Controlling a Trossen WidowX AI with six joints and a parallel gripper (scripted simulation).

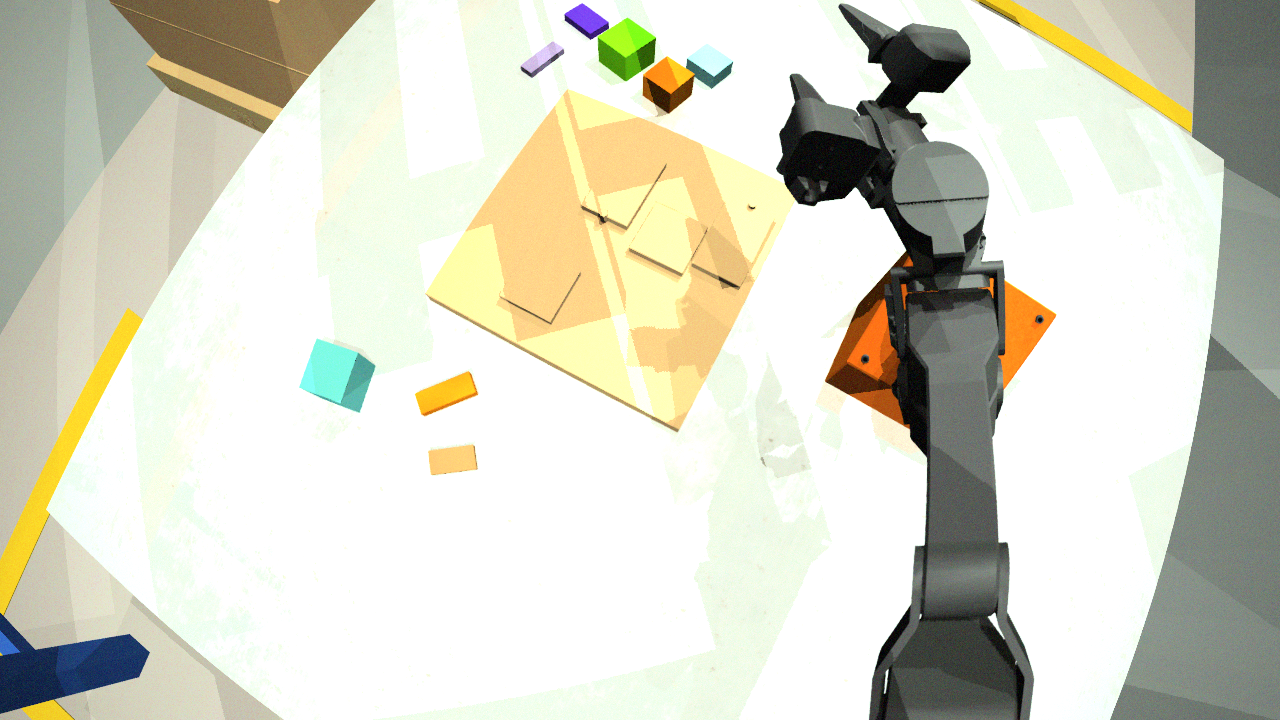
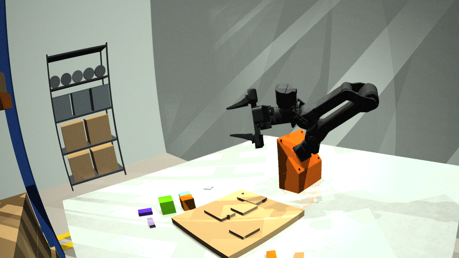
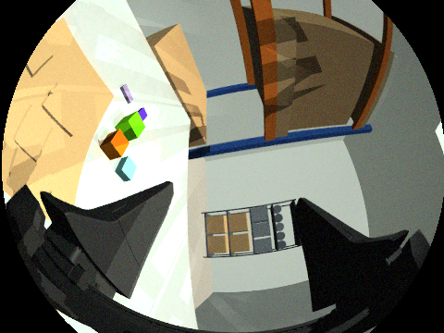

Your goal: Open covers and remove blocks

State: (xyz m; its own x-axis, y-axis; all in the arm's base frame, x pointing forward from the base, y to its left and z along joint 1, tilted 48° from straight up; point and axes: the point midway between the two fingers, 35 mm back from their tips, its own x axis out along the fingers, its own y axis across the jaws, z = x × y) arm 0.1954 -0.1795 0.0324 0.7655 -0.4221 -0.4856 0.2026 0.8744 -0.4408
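The tan puzzle board (image 1: 501,205) (image 2: 198,224) (image 3: 88,92) lies flat on the table. One cover (image 1: 541,293) (image 2: 244,230) sits toward its left side in the top view. Another cover (image 1: 631,197) (image 2: 221,214) has a dark pin (image 1: 602,217) (image 2: 228,216) at its edge. A centre cover (image 1: 666,240) (image 2: 244,209) and a right cover (image 1: 733,253) (image 2: 251,199) sit close together, with a small peg (image 1: 750,206) (image 2: 242,193) near the corner. No open well or block shows in the board. My gripper (image 1: 818,42) (image 2: 228,122) (image 3: 237,198) is open and empty, raised above the table beyond the board.
Beside the board lie a green block (image 1: 626,49) (image 2: 167,205), orange block (image 1: 667,84), light blue block (image 1: 709,65), purple bar (image 1: 586,19) and lilac bar (image 1: 542,59). Opposite lie a turquoise block (image 1: 335,374), orange-yellow bar (image 1: 446,393) and pale orange bar (image 1: 452,459).
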